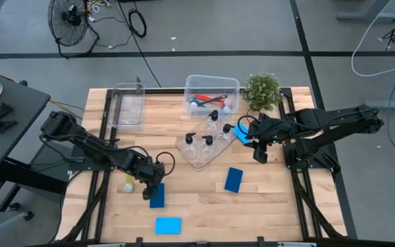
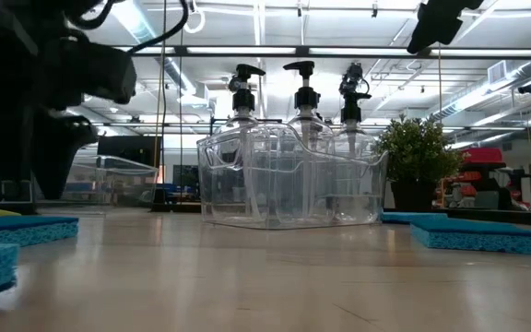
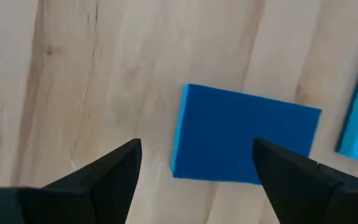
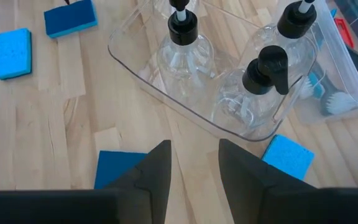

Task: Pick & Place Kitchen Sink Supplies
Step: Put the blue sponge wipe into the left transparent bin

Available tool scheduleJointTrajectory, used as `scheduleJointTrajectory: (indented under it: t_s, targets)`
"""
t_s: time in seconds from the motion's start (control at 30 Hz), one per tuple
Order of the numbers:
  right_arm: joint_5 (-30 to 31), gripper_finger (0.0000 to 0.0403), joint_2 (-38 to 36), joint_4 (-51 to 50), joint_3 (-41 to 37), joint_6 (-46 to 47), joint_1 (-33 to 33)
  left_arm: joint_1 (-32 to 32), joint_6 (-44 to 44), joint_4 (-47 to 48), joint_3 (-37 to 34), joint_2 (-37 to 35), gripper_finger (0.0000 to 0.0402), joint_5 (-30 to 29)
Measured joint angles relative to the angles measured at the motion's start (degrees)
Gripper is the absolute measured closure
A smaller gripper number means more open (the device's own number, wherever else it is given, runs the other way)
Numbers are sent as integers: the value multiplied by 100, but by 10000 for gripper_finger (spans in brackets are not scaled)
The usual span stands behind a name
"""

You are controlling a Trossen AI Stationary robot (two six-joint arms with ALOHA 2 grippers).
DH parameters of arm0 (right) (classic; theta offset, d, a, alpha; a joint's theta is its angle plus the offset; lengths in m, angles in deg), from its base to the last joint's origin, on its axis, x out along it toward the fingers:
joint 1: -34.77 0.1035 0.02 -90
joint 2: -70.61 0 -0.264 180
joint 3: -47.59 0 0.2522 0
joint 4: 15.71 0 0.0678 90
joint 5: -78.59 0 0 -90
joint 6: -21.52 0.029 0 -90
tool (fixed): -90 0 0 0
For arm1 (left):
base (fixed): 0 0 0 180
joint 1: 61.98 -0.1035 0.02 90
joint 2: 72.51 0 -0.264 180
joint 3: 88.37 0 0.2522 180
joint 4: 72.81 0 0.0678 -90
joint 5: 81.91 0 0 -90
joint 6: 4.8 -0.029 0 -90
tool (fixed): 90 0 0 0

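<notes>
A dark-blue sponge (image 3: 244, 134) lies flat on the wooden table near the front left. My left gripper (image 3: 194, 146) hangs open just above it (image 1: 157, 197), fingers pointing down, one on either side of the sponge's end, touching nothing. My right gripper (image 4: 194, 146) stands open and holds nothing, above the table just right of a clear tray (image 1: 201, 152). Four clear pump bottles (image 4: 185, 50) stand upright in the tray. Another dark-blue sponge (image 1: 234, 180) and two light-blue sponges (image 1: 168, 225) (image 1: 241, 132) lie flat on the table. A yellow-green brush (image 1: 127, 185) lies left of my left gripper.
A clear bin (image 1: 212, 95) with red and blue brushes stands at the back, with an empty clear bin (image 1: 127, 106) to its left and a potted plant (image 1: 262, 90) to its right. Bare wood lies along the table's near edge on the right.
</notes>
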State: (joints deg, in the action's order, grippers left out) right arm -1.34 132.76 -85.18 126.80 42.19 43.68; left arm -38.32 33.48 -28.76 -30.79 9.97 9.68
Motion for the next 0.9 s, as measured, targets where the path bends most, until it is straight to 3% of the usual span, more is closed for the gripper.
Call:
scheduleJointTrajectory:
  t_s: [0.4, 0.6, 0.9]
  targets:
    - [0, 266, 0, -2, 0, 2, 0, 121, 152, -944, -502, 2, 93, -49]
    - [24, 266, 0, -2, 0, 2, 0, 173, 133, -976, -650, 4, 93, -196]
    - [256, 266, 0, -1, 0, 0, 0, 201, -125, -1403, -765, 7, 99, 212]
